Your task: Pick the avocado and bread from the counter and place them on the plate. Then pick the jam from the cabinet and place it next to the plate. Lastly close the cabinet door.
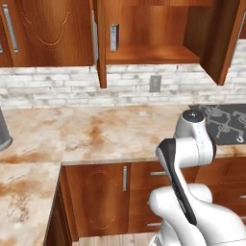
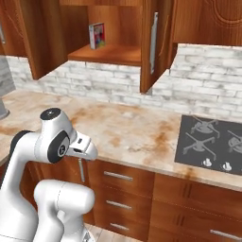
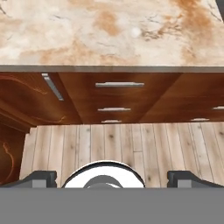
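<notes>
The gripper (image 3: 112, 177) hangs with its jaws wide apart and nothing between them, above the wooden floor (image 3: 131, 144). The table (image 1: 96, 129) lies bare ahead, and the cabinet (image 1: 149, 53) stands open with a small box (image 1: 114, 37) on its shelf.

No readable text, brand or number is found. A printed front is seen on the small red, blue and white box (image 2: 97, 35) standing on the reddish-brown wooden cabinet shelf (image 2: 106, 55), but its print is too blurred to read.
</notes>
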